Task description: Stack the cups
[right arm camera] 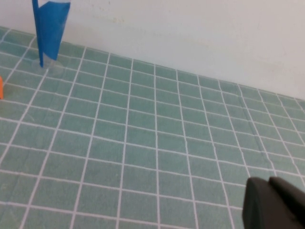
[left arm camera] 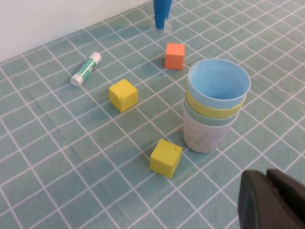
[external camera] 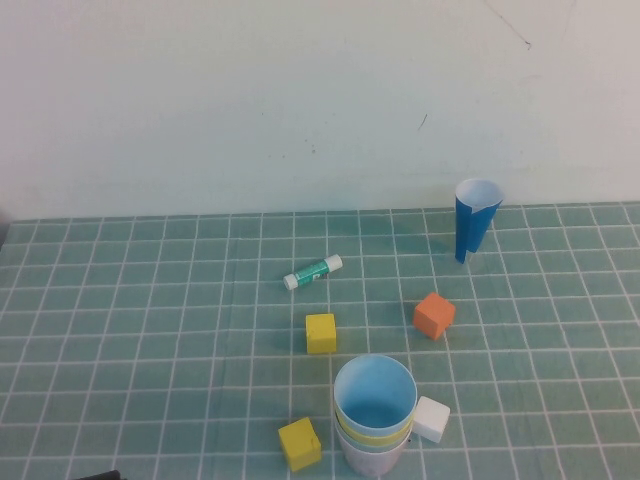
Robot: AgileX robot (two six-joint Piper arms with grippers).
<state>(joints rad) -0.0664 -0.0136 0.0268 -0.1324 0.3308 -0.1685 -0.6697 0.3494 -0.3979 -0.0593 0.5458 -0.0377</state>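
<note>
Cups nested, stacking looks complete

Cups [external camera: 374, 415] stand as one nested stack near the table's front edge, between a yellow cube [external camera: 299, 443] and a white cube [external camera: 431, 418]: blue on top, then yellow, green, pinkish at bottom. None seems left loose. The stack stands upright, mouth up, long axis vertical. Left gripper [left arm camera: 274, 200] and right gripper [right arm camera: 274, 204] sit closed, holding nothing, clear of the stack.

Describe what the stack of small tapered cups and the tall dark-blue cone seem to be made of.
Stack of small tapered cups: probably plastic, with thin, smooth, evenly coloured rims. Tall dark-blue cone: likely rolled paper, white inside, with a visible overlapping edge. Left gripper and right gripper are shut, away from both.
</note>
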